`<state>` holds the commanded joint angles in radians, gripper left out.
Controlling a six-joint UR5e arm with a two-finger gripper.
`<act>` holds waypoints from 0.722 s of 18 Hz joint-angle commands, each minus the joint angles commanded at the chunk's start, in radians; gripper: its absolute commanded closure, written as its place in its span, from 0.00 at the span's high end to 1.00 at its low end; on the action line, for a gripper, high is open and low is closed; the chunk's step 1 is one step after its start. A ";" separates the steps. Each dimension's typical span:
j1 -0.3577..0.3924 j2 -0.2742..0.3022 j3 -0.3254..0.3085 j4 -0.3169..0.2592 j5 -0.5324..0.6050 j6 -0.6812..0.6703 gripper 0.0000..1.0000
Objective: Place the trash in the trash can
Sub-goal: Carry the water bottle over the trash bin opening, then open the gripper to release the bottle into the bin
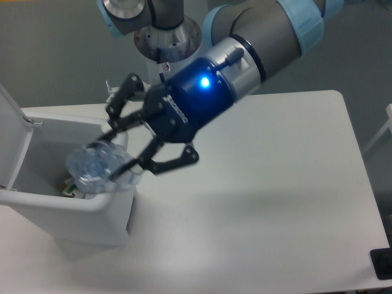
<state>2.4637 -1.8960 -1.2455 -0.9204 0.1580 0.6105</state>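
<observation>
The crushed clear plastic bottle is held between my gripper's fingers, just over the near right rim of the trash can. The can is a white rectangular bin at the left of the table, with its lid swung open and standing up on the left. My gripper reaches down and left from the arm and is shut on the bottle, one finger above it and one below. A small dark and greenish bit shows inside the can. The white crumpled wrapper is not visible.
The white table stretches to the right of the can. The robot's base stands at the back behind the can. A black object sits at the table's front right corner.
</observation>
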 joint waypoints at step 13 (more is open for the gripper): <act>-0.098 0.069 -0.175 0.069 0.015 0.024 0.51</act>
<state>2.3654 -1.8270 -1.4204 -0.8514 0.1733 0.6350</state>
